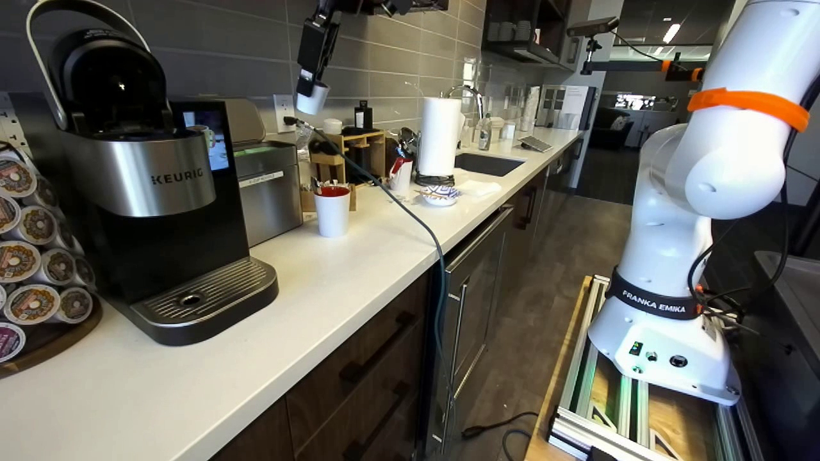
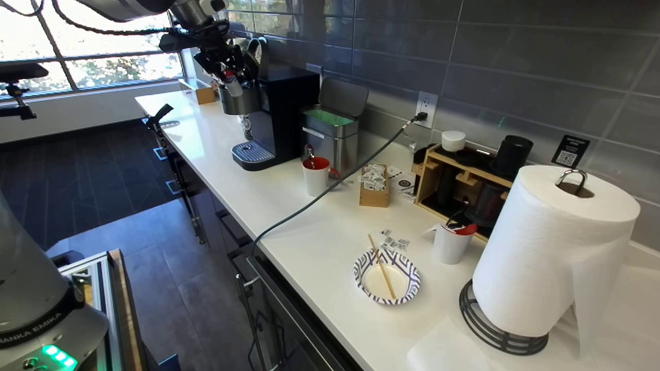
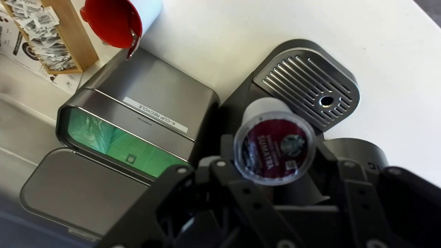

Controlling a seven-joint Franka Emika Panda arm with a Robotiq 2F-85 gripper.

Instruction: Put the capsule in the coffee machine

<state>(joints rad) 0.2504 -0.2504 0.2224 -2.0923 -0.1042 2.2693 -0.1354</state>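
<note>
Maroon-lidded capsule (image 3: 275, 148), marked SUMATRA, is clasped in mid-air by the gripper (image 3: 276, 151), apart from the coffee machine (image 1: 141, 176); the machine's top (image 1: 106, 80) is raised; metal bin (image 3: 151, 91), marked K-CUP RECYCLE, is placed just beside it, its lid (image 3: 82, 193) standing open; white cup (image 2: 315, 183), red inside, is stood near the bin; patterned bowl (image 2: 411, 268) is crossed by a stick (image 2: 382, 268); paper towel roll (image 2: 546, 252) is held upright on a black wire stand (image 2: 515, 344).
</note>
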